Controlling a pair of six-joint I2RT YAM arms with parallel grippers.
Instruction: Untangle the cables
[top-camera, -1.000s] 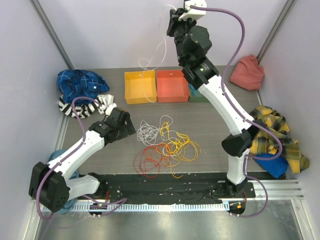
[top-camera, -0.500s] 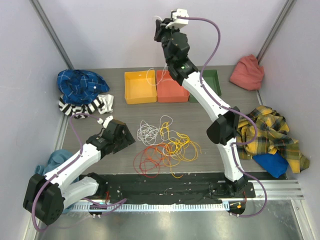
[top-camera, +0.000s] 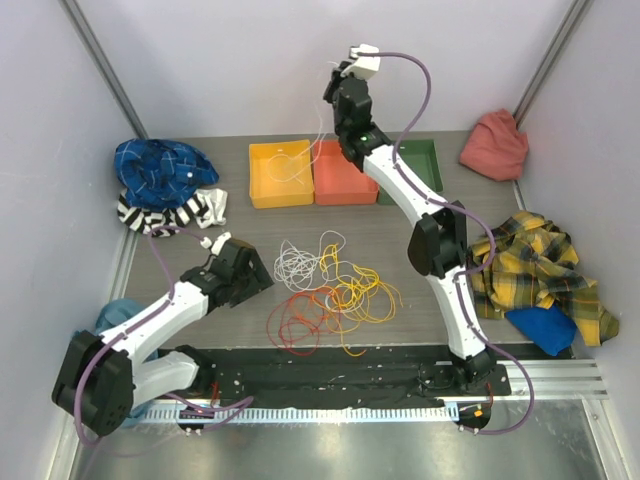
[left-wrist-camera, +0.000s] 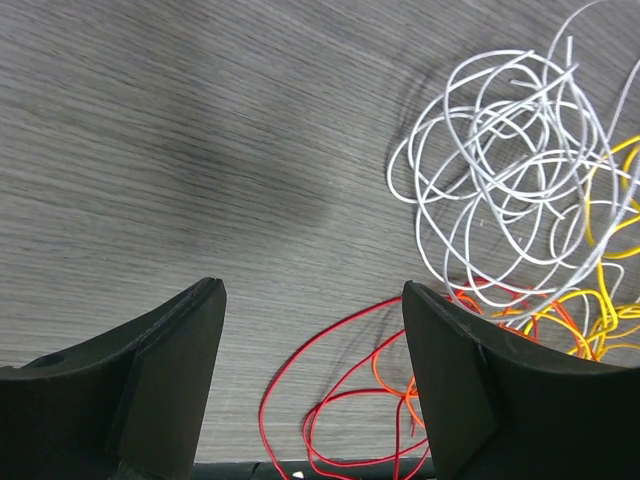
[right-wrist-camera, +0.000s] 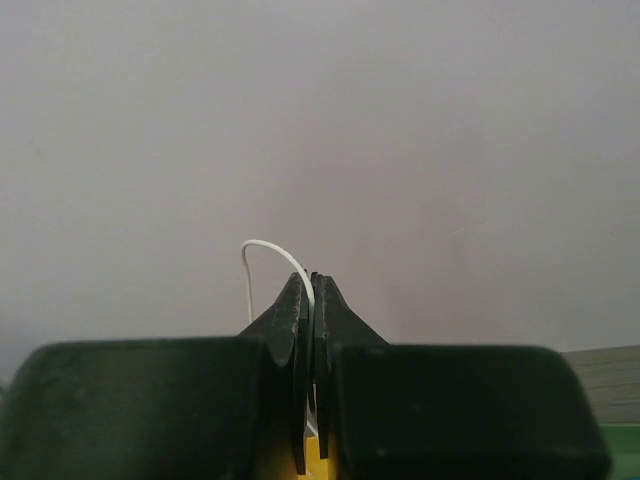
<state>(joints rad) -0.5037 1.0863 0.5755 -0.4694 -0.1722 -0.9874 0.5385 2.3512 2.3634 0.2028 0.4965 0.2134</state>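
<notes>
Evidently the right pincer (right-wrist-camera: 312, 285), pressed together on one white cable (right-wrist-camera: 265, 242), holds it high above the yellow bin (top-camera: 262, 185) to hang it free, while the left pincer (left-wrist-camera: 312, 300) hovers spread beside the remaining cables (top-camera: 330, 290) heaped on the desk (top-camera: 260, 225), ready for another.

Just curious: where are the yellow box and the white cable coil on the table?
Yellow box (top-camera: 282, 199): top view, its near wall.
White cable coil (left-wrist-camera: 508, 178): left wrist view, middle of its loops.
</notes>
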